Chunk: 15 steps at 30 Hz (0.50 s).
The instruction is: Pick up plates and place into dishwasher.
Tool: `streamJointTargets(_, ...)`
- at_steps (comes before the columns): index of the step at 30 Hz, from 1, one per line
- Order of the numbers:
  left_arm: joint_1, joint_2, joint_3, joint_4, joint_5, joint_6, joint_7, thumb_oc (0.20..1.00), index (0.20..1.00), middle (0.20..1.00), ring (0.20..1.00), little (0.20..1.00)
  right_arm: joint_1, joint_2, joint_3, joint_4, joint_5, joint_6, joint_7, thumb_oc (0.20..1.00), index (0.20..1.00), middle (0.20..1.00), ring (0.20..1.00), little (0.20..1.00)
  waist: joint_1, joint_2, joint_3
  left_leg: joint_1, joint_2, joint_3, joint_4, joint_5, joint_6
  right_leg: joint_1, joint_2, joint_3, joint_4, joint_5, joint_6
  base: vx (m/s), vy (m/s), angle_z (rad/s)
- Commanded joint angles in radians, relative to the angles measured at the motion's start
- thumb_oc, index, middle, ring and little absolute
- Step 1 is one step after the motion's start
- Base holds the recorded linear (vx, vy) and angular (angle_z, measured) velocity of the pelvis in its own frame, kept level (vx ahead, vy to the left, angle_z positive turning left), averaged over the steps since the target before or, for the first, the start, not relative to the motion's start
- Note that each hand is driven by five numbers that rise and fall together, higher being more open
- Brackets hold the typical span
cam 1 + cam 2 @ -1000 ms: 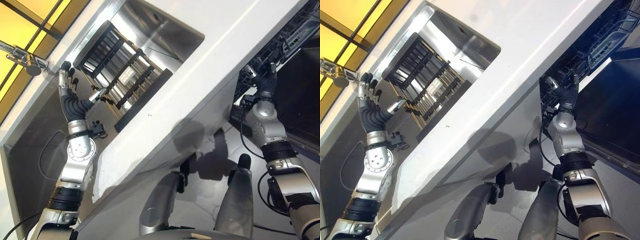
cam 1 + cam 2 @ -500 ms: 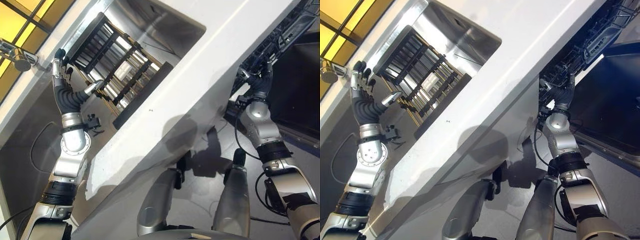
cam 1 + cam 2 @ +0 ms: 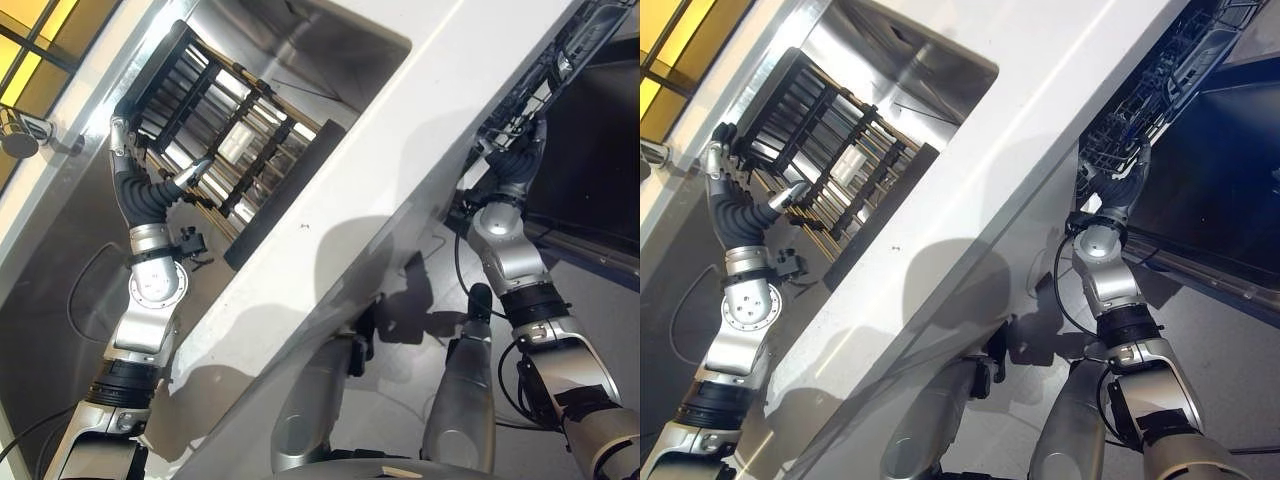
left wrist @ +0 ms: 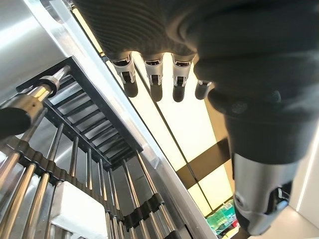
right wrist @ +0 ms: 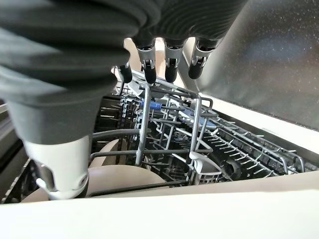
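2 hands (image 3: 122, 150) (image 3: 520, 160), fingers straight.

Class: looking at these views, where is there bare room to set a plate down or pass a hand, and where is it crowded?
Bare room: the white counter, running between the sink and the dishwasher rack. Also the steel ledge beside the left hand. Crowded: the sink, where a dish rack of rods takes most of the basin, and the dishwasher rack, dense with wire tines by the right hand.
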<state>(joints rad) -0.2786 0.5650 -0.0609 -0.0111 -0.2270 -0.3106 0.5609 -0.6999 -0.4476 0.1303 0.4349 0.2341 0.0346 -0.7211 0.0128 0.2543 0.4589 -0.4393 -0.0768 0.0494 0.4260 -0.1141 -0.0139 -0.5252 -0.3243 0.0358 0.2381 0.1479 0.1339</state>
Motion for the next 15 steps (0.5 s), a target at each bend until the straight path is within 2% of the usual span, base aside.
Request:
streamJointTargets(1, -0.009, -0.015, 0.059, -0.032, 0.029, -0.051, 0.031, 1.000, 1.000, 1.000, 1.000, 1.000, -0.010, -0.049, -0.028, -0.156, -0.094, -0.014, -0.070, 1.000, 1.000, 1.000, 1.000, 1.000, -0.041, 0.047, 0.024, 0.002, -0.003, -0.001, -0.096, 0.082, -0.029, 0.057, -0.049, 0.031, 0.066, -0.083, -0.032, -0.03, 0.043, -0.11)
streamJointTargets(6, 0.013, -0.028, 0.067, -0.035, 0.024, -0.063, 0.036, 1.000, 1.000, 1.000, 1.000, 1.000, 0.054, -0.061, -0.053, -0.264, -0.216, 0.020, -0.138, 1.000, 1.000, 1.000, 1.000, 1.000, -0.070, 0.044, 0.014, 0.017, 0.000, 0.013, -0.114, 0.081, -0.032, 0.058, -0.048, 0.043, 0.053, -0.077, -0.028, -0.03, 0.044, -0.04)
streamJointTargets(10, 0.027, -0.034, 0.083, -0.041, 0.020, -0.071, 0.019, 1.000, 1.000, 1.000, 1.000, 1.000, 0.103, -0.067, -0.078, -0.312, -0.232, 0.034, -0.156, 1.000, 1.000, 1.000, 1.000, 1.000, -0.084, 0.032, -0.004, 0.039, 0.004, 0.025, -0.129, 0.077, -0.035, 0.074, -0.053, 0.046, 0.030, -0.067, -0.022, -0.03, -0.004, -0.09)
streamJointTargets(15, 0.060, -0.049, 0.099, -0.032, 0.021, -0.100, 0.000, 1.000, 1.000, 1.000, 1.000, 1.000, 0.206, -0.057, -0.115, -0.334, -0.223, 0.016, -0.164, 1.000, 1.000, 1.000, 1.000, 1.000, -0.105, 0.016, -0.040, 0.076, 0.014, 0.042, -0.133, 0.060, -0.036, 0.101, -0.056, 0.052, 0.017, -0.064, -0.016, 0.00, -0.001, -0.08)
